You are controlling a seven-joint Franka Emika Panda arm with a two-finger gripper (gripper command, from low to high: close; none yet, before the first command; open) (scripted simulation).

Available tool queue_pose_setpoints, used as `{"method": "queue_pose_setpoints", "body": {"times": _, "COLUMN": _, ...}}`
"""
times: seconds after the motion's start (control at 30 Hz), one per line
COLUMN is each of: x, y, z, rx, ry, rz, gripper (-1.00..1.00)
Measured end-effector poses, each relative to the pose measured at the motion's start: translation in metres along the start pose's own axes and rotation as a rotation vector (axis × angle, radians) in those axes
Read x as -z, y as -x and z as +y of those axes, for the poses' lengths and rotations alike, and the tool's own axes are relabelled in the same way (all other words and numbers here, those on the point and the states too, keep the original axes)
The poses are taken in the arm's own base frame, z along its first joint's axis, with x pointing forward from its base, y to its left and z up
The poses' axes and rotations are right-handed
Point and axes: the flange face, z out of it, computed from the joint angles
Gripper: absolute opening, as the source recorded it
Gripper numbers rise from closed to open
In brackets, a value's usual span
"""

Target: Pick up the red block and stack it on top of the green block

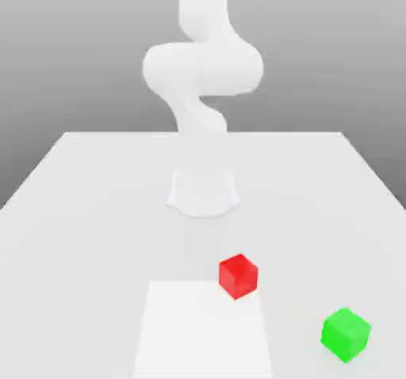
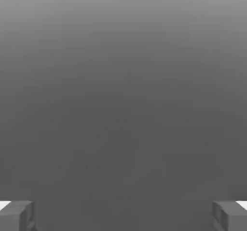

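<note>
Nothing of the task is done yet. The red block (image 1: 238, 275) sits on the bench (image 1: 95, 203), untouched, and the green block (image 1: 346, 334) rests on the same surface, well apart from it, with nothing on top. In the hand view the gripper (image 2: 123, 215) stands wide, its two fingertips (image 2: 17, 214) far apart with nothing between them and neither block near. All of it remains, I judge: bringing the gripper to the red block, closing on it, lifting, carrying it over the green block and setting it down.
</note>
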Motion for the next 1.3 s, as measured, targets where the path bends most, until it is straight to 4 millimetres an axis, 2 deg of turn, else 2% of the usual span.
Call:
{"method": "queue_pose_setpoints", "body": {"times": 0.13, "x": -0.096, "y": 0.040, "z": 0.019, "rx": 0.099, "ry": 0.080, "rz": -0.126, "gripper": 0.00}}
{"method": "queue_pose_setpoints", "body": {"times": 0.3, "x": -0.192, "y": 0.111, "z": 0.060, "rx": 0.229, "ry": 0.174, "rz": -0.289, "gripper": 0.00}}
{"method": "queue_pose_setpoints", "body": {"times": 0.43, "x": -0.251, "y": 0.182, "z": 0.110, "rx": 0.345, "ry": 0.250, "rz": -0.434, "gripper": 0.00}}
{"method": "queue_pose_setpoints", "body": {"times": 0.57, "x": -0.299, "y": 0.261, "z": 0.174, "rx": 0.465, "ry": 0.325, "rz": -0.587, "gripper": 0.00}}
{"method": "queue_pose_setpoints", "body": {"times": 0.63, "x": -0.320, "y": 0.289, "z": 0.197, "rx": 0.500, "ry": 0.343, "rz": -0.629, "gripper": 0.00}}
{"method": "queue_pose_setpoints", "body": {"times": 0.77, "x": -0.345, "y": 0.311, "z": 0.218, "rx": 0.507, "ry": 0.350, "rz": -0.642, "gripper": 0.00}}
{"method": "queue_pose_setpoints", "body": {"times": 0.8, "x": -0.350, "y": 0.314, "z": 0.222, "rx": 0.508, "ry": 0.351, "rz": -0.642, "gripper": -1.00}}
{"method": "queue_pose_setpoints", "body": {"times": 1.03, "x": -0.351, "y": 0.315, "z": 0.222, "rx": 0.508, "ry": 0.351, "rz": -0.643, "gripper": -1.00}}
{"method": "queue_pose_setpoints", "body": {"times": 1.3, "x": -0.308, "y": 0.288, "z": 0.196, "rx": 0.508, "ry": 0.351, "rz": -0.643, "gripper": -1.00}}
